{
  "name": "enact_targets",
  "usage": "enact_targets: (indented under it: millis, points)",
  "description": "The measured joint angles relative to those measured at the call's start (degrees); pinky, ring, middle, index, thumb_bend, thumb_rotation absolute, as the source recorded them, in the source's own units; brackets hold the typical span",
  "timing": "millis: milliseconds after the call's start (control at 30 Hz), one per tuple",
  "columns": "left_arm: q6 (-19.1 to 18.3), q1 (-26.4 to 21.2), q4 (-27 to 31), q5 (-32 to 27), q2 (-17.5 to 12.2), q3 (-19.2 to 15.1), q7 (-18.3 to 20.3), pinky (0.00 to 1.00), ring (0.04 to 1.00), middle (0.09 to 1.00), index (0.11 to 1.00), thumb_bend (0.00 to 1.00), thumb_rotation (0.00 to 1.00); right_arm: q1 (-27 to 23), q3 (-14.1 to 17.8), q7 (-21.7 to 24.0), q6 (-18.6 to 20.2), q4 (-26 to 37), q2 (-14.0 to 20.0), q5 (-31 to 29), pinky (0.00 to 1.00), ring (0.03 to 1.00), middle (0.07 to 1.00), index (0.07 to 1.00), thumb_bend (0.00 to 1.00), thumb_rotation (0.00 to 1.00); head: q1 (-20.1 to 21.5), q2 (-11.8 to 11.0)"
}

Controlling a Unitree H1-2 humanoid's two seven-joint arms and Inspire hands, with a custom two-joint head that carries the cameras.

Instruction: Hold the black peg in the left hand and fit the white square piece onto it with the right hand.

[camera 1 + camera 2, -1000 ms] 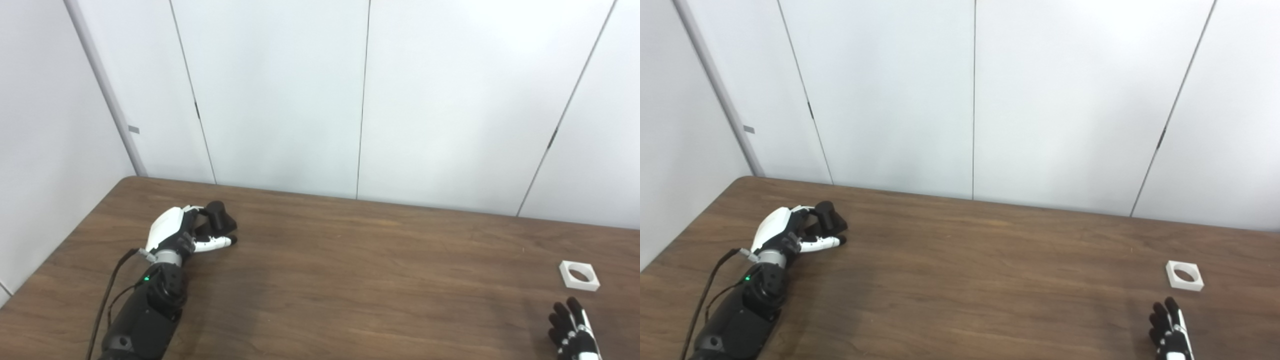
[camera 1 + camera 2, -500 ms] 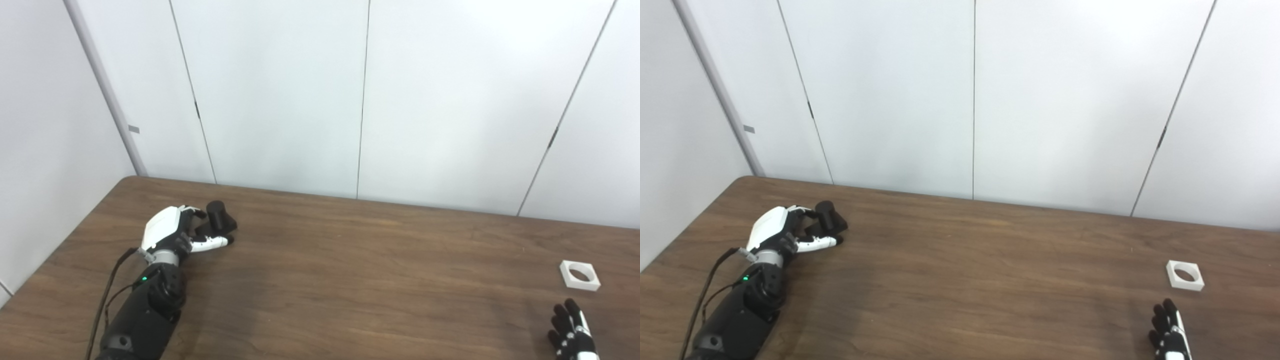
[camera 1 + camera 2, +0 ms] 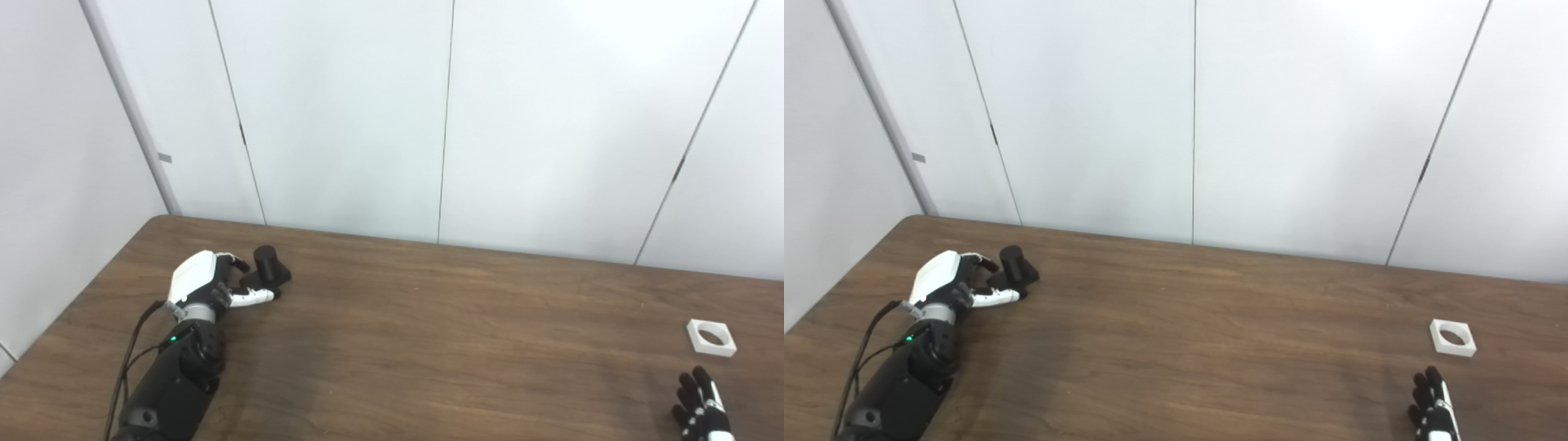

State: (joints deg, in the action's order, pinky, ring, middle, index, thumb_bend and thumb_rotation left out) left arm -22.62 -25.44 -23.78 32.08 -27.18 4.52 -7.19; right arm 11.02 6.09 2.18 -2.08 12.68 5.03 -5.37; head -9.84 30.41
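Left robot hand (image 3: pixel 205 283) spread beside black peg (image 3: pixel 267 272); right robot hand (image 3: pixel 701 411) spread, empty

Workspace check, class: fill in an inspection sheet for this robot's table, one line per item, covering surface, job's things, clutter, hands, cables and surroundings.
Surface: brown wood-grain table, no marks seen.
Job's things: black peg stands on the table at far left; white square piece lies flat at far right, hole up.
Clutter: nothing seen.
Hands: left hand lies beside the peg, fingers apart, not gripping it; right hand sits near the bottom edge, short of the white piece, fingers spread, holding nothing.
Cables: black cable runs along the left forearm.
Surroundings: white wall panels behind the table.
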Motion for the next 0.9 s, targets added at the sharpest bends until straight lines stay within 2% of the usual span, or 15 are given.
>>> enact_targets:
  millis: [67,100,133,200,467,733,900]
  points:
    - [0.1,0.0,0.0,-0.1,-0.1,0.1,0.2,1.0,0.924,0.861,0.625,0.82,0.29,0.0,0.0,0.0,0.0,0.0,0.0,0.0,1.0,0.993,0.972,1.0,0.42,1.0,0.3,-0.3]
    - [0.5,0.0,0.0,-0.3,-0.1,0.0,0.3,1.0,0.922,0.853,0.561,0.67,0.19,0.0,0.0,0.0,0.0,0.0,0.0,0.0,1.0,0.995,0.973,1.0,0.42,1.0,0.4,-0.3]
    - [1.2,0.0,0.0,-0.8,-0.1,-0.2,0.4,1.0,0.919,0.842,0.526,0.6,0.13,0.0,0.0,0.0,0.0,0.0,0.0,0.1,1.0,0.997,0.975,1.0,0.42,1.0,0.6,-0.4]
    - [2.9,0.0,-0.4,-2.0,-0.1,-0.4,0.7,1.0,0.913,0.829,0.497,0.54,0.08,0.0,0.0,0.0,0.0,0.0,0.0,0.0,1.0,0.999,0.975,1.0,0.43,1.0,0.7,-0.6]
    - [8.0,-0.2,-2.5,-2.9,-0.5,-0.3,0.4,1.0,0.874,0.769,0.486,0.52,0.05,0.0,0.0,-0.1,0.0,0.0,0.0,0.2,1.0,0.999,0.976,1.0,0.47,1.0,1.1,-0.8]
    - [9.4,-0.2,-2.9,-3.4,-0.5,-0.6,0.1,1.0,0.872,0.761,0.486,0.52,0.05,0.0,0.0,-0.1,-0.1,0.0,0.0,0.4,1.0,0.999,0.975,1.0,0.44,1.0,1.3,-0.8]
    - [9.5,0.6,-0.8,-4.4,-0.4,-0.5,1.5,1.0,0.89,0.777,0.486,0.52,0.05,0.0,-0.1,-0.1,-0.1,0.0,0.0,1.0,1.0,0.998,0.968,1.0,0.44,1.0,1.5,-0.6]
